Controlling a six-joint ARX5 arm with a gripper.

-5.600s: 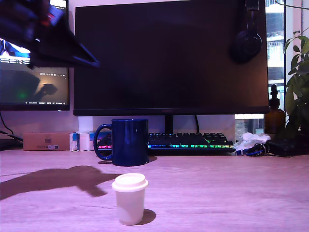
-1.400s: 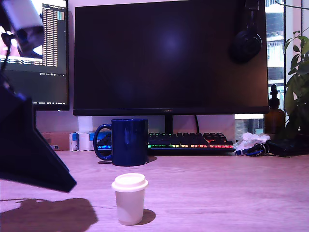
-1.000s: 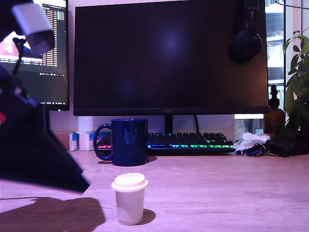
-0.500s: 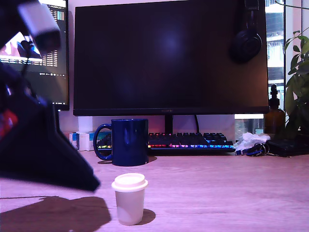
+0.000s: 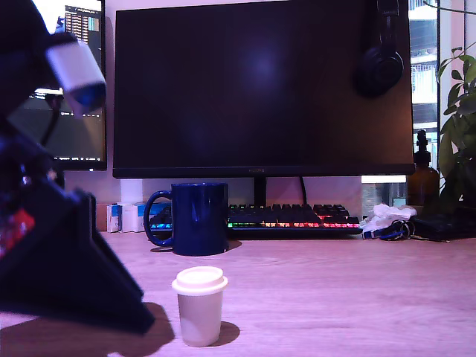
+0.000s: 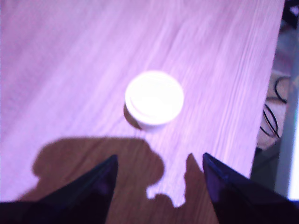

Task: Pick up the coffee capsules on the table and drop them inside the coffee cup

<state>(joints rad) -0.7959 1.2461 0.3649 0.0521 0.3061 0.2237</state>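
A cream-white coffee capsule (image 5: 199,305) stands upright on the wooden table near its front edge, wide rimmed top up. In the wrist view the capsule (image 6: 154,99) lies ahead of my gripper (image 6: 159,161), centred on the gap between the two dark fingertips (image 6: 105,175) and untouched by them. The jaws are open with nothing between them. In the exterior view my gripper (image 5: 137,316) is a large dark wedge low over the table, just to the left of the capsule. The coffee cup (image 5: 199,218), a dark blue mug with its handle towards the exterior view's left, stands behind the capsule.
Behind the mug are a lit keyboard (image 5: 290,217) and a big dark monitor (image 5: 260,89) with headphones (image 5: 379,63) hung on it. A brown bottle (image 5: 422,178), a plant (image 5: 461,126) and crumpled items sit at the exterior view's right. The wrist view shows the table edge (image 6: 275,70) with cables beyond.
My gripper has come down from high at the exterior view's upper left, ending low beside the capsule. Capsule and mug have not moved.
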